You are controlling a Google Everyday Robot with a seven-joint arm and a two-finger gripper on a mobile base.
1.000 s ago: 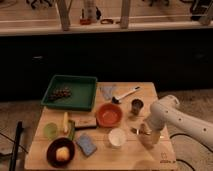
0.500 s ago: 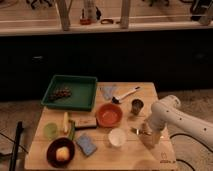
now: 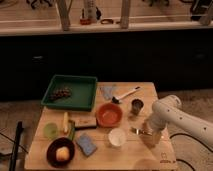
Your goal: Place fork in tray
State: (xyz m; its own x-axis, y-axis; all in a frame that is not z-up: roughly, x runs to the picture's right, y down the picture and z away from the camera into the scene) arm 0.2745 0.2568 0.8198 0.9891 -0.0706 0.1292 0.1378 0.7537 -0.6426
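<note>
The fork (image 3: pixel 136 131) lies flat and thin on the surface (image 3: pixel 125 157), so a pinch could skid off it or push it toward the white cup (image 3: pixel 117 137). The tray (image 3: pixel 82 95) sits well apart, past the orange bowl (image 3: pixel 109 115) — a long carry. The gripper (image 3: pixel 151 134) is low at the fork's right end; I cannot tell whether its jaws hold it.

From where I stand, the table (image 3: pixel 148 98) carries 1 green tray (image 3: pixel 80 93), 1 orange bowl (image 3: pixel 109 115), 1 dark bowl (image 3: pixel 52 149), 1 white cup (image 3: pixel 117 137), 1 metal cup (image 3: pixel 137 106), 1 blue sponge (image 3: pixel 87 145), 1 white-handled utensil (image 3: pixel 126 94) and 1 fork (image 3: pixel 136 131). There is 1 arm (image 3: pixel 172 116) with 1 gripper (image 3: pixel 146 133), low over the table's right side just beside the fork.
</note>
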